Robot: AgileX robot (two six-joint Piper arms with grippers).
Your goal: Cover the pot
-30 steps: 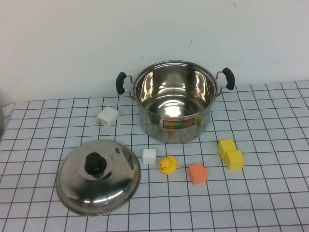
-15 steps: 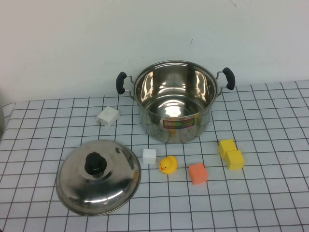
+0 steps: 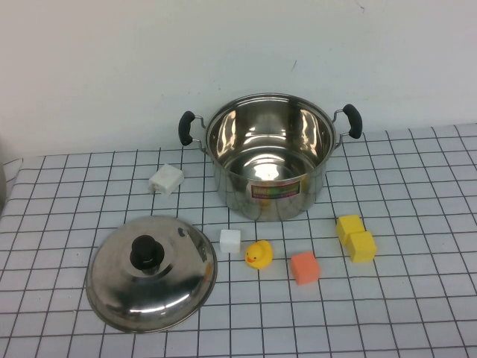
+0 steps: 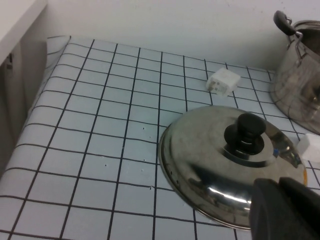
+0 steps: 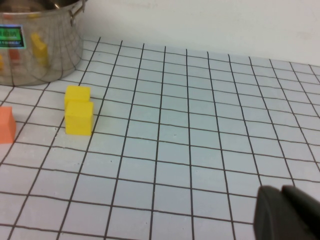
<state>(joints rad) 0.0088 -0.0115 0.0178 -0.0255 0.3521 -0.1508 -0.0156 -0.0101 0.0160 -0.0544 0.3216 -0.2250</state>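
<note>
Jaws, left gripper (image 4: 287, 210): closed, holding nothing; only its dark tip shows in the left wrist view, hanging over the near edge of the lid (image 4: 232, 162) without visible contact. Jaws, right gripper (image 5: 290, 214): closed, holding nothing; its dark tip shows at the corner of the right wrist view, above bare grid cloth, well apart from the pot. Neither gripper appears in the high view.

Landmark: the pot (image 3: 268, 156), shiny steel, two black side handles, coloured label on its front wall. It stands upright and uncovered at the back of the grid-patterned tablecloth (image 3: 417, 298), close to the wall; its inside looks bare.

Items placed from the pot:
- Lid, domed steel with black knob (image 3: 147, 252) (knob up, resting flat on the cloth): in front of the pot and to its left, well apart from it.
- White plug adapter (image 3: 165, 179): left of the pot, near its left handle.
- White cube (image 3: 230, 240): in front of the pot, just beside the lid's rim.
- Yellow duck (image 3: 258, 255): in front of the pot, just right of the white cube.
- Orange cube (image 3: 305, 268): in front of the pot, right of the duck.
- Two yellow cubes (image 3: 355, 238) (touching each other): in front of the pot and to its right.
</note>
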